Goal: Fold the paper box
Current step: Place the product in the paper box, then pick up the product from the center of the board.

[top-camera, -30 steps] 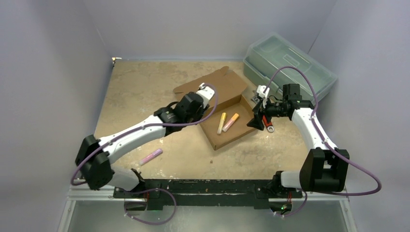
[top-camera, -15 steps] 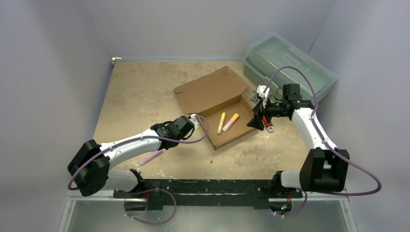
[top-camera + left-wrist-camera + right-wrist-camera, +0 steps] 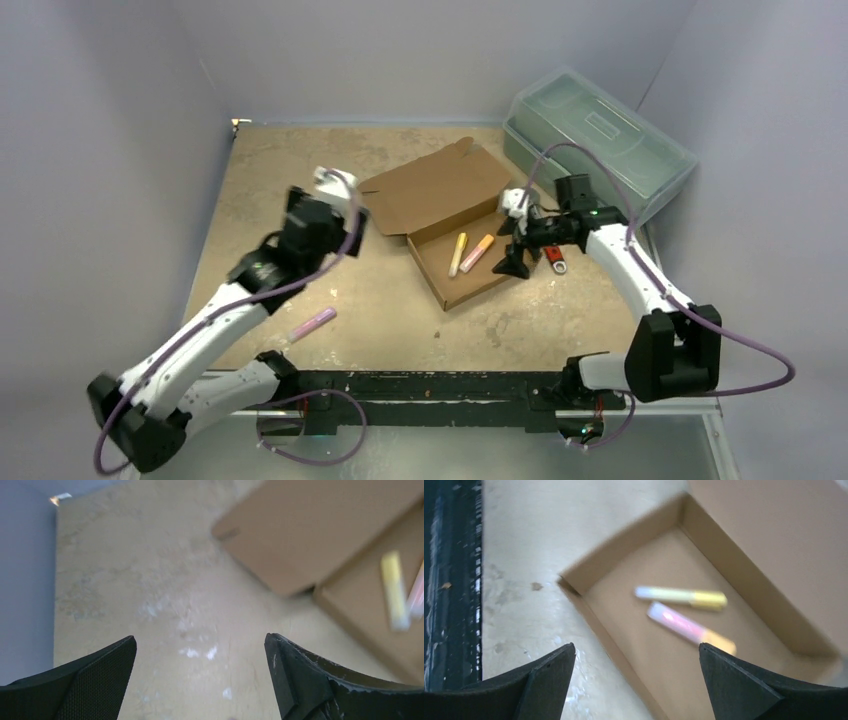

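while its lid lies folded back flat toward the far side of the table [image 3: 270, 180], the paper box [image 3: 455, 215] sits at mid-table with its shallow tray already formed and two markers, a yellow marker [image 3: 458, 254] and a pink-and-orange marker [image 3: 478, 252], lying inside. the left gripper [image 3: 200, 639] hovers over bare tabletop just left of the lid's corner, fingers wide apart and holding nothing; the right gripper [image 3: 636, 647] hangs by the tray's right side, fingers likewise spread and empty. a loose pink marker [image 3: 312, 323] lies on the table near the left arm, and a translucent plastic toolbox [image 3: 600, 140] stands at the far right. by its look, the corrugated cardboard should be light and fairly stiff, hinging readily along its scored creases but liable to skid on the smooth tabletop or crumple if pinched hard. the lid's free far edge, by the tab, seems the sensible place to take hold, with the other gripper steadying a tray wall as the lid swings over.
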Tool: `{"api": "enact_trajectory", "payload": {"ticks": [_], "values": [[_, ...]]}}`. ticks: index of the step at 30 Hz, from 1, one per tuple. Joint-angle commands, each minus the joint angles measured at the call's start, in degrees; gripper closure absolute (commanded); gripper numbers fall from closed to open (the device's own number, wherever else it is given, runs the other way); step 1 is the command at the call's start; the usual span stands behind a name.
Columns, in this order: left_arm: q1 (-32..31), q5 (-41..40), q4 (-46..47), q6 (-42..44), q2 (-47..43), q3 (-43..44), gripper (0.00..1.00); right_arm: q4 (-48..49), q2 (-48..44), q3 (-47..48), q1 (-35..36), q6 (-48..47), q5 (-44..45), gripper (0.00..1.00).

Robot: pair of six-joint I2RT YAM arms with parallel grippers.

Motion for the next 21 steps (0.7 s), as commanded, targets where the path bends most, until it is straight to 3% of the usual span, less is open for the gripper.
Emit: {"api": "enact_trajectory", "payload": {"ticks": [1,5,7,11,15,21], "values": [[11.0,11.9,4.0,-8.3,-5.6,8.3,0.01,4.3,-3.6,0.5,14.1,-7.5,3.3,0.01],[13.7,18.3,3.6,-14.1,-4.5,15.2,0.01,6.4,-2.0,2.5,25.7,-17.1,5.2,0.01],[13.7,22.5,6.2,-17.3,-5.7,17.2,0.01,5.6,3.1,7.1,32.1,-17.2,5.6,0.01],[13.7,24.7,14.5,-19.7,-11.2,16.7,0.01,14.1,15.5,15.1,43.3,-3.7,12.9,0.01],[13.7,23.6,15.2,-18.3,-14.7,17.5,0.01,19.5,29.3,26.4,50.8,9.5,19.4,0.01],[13.7,21.7,12.2,-15.3,-16.7,20.1,0.01,15.0,48.2,47.4,57.3,15.8,24.7,0.02]]}}
